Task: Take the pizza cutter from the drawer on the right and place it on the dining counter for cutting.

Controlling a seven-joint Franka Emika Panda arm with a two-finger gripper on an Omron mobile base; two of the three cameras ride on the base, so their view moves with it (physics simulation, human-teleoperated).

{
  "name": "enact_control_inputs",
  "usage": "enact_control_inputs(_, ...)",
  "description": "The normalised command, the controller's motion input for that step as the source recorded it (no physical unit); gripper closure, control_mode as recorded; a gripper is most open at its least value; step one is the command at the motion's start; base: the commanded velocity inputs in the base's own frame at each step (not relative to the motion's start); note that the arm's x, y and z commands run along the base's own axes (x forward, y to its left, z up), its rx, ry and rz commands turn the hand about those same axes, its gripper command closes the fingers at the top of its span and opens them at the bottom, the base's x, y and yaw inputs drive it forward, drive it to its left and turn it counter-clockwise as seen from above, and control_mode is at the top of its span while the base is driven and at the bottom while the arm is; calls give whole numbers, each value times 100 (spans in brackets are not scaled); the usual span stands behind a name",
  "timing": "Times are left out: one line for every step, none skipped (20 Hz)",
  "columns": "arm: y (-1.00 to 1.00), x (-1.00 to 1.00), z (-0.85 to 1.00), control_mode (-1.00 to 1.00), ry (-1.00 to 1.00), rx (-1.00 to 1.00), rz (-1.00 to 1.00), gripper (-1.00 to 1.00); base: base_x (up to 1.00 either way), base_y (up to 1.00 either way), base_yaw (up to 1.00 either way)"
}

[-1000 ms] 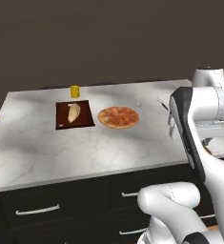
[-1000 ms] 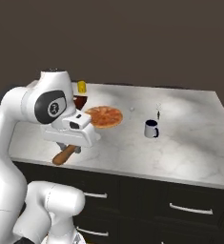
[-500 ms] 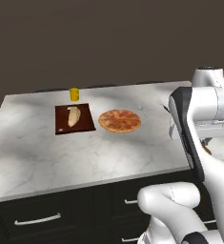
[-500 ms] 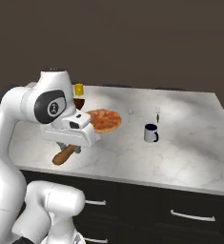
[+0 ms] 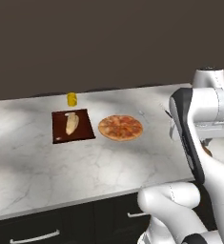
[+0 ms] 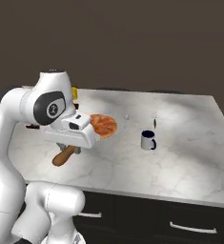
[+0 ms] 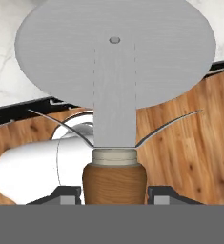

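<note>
Marble dining counter (image 5: 32,167) w/ pizza (image 5: 120,127), mug (image 6: 147,140); hand (image 7: 114,190) grips pizza cutter (image 7: 114,86).

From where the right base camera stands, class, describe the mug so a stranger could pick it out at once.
Start at the dining counter, the big white marble top with grey veins. Right of the round pizza, past mid-counter, stands the mug: small, white outside, dark inside, its dark handle on the right. Nothing else there has a handle loop.
</note>
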Motion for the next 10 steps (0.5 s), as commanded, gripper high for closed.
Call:
enact_control_inputs(0, 0, 0, 100, 0, 0, 0, 100, 44, 0, 0)
enact_control_inputs(0, 0, 0, 100, 0, 0, 0, 100, 35, 0, 0)
enact_control_inputs(0, 0, 0, 100, 0, 0, 0, 100, 34, 0, 0)
enact_control_inputs(0, 0, 0, 100, 0, 0, 0, 100, 36, 0, 0)
enact_control_inputs(0, 0, 0, 100, 0, 0, 0, 100, 37, 0, 0)
enact_control_inputs(0, 41, -9, -100, 0, 0, 0, 100, 0, 0, 0)
enact_control_inputs(0, 44, -5, -100, 0, 0, 0, 100, 0, 0, 0)
enact_control_inputs(0, 54, -11, -100, 0, 0, 0, 100, 0, 0, 0)
enact_control_inputs(0, 57, -8, -100, 0, 0, 0, 100, 0, 0, 0)
enact_control_inputs(0, 59, -10, -100, 0, 0, 0, 100, 0, 0, 0)
